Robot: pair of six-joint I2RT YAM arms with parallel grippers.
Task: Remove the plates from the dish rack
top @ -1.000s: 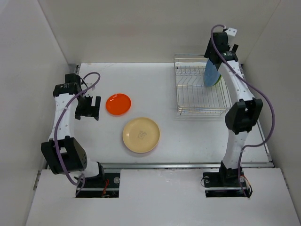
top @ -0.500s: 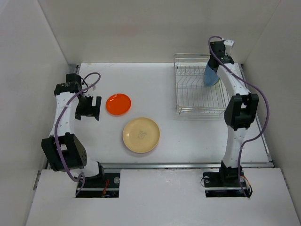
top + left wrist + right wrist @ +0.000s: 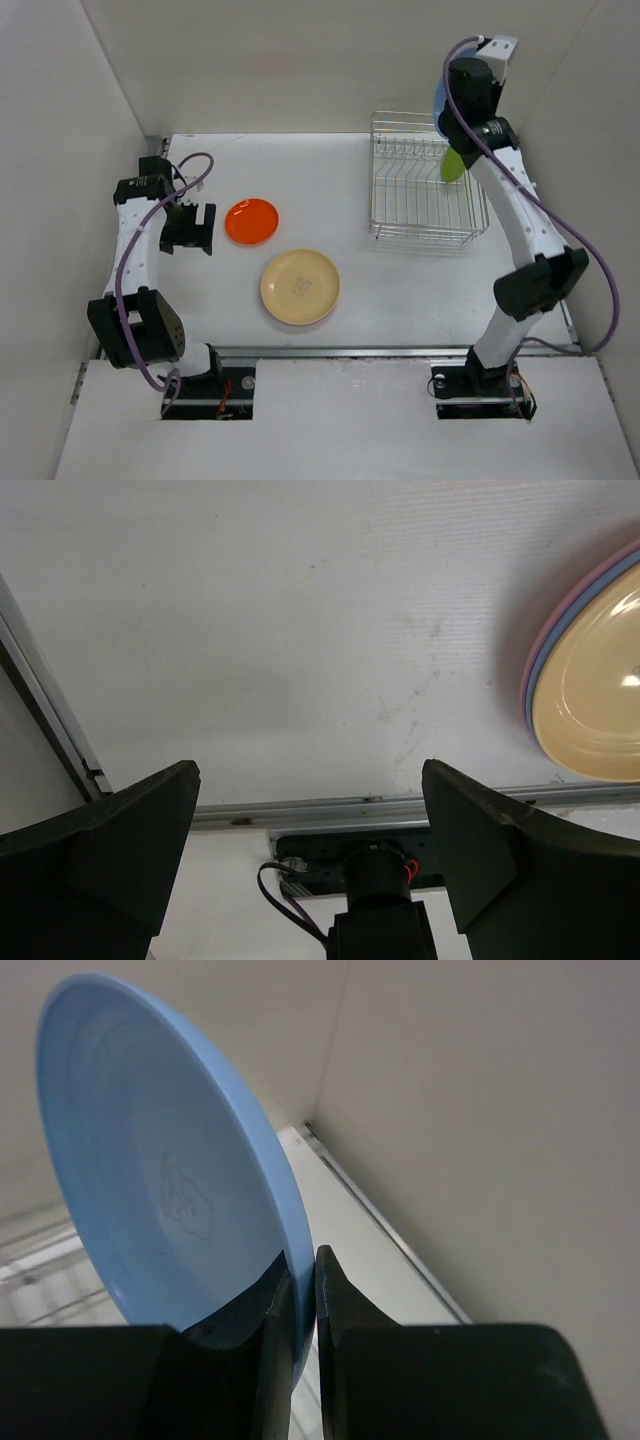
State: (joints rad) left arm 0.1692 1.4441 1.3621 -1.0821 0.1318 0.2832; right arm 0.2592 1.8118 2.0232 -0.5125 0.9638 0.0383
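Dish rack [image 3: 420, 180], overhead: far right of tabletop [image 3: 330, 170], green plate [image 3: 453, 165] standing inside; orange plate [image 3: 251, 220] and yellow plate [image 3: 300, 286] lie flat, left.
Left wrist: left end effector [image 3: 310, 790] spread wide, empty.
Right wrist: right end effector [image 3: 300, 1260] clamps blue plate [image 3: 170, 1160] by its rim, high over the rack; we advise a firm pinch, carrying it well clear.

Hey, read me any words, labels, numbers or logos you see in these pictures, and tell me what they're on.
No readable text in any view.
blue plate: a faint mark at its centre, too faint to read.
cream plate: a small mark at its centre, too small to read.
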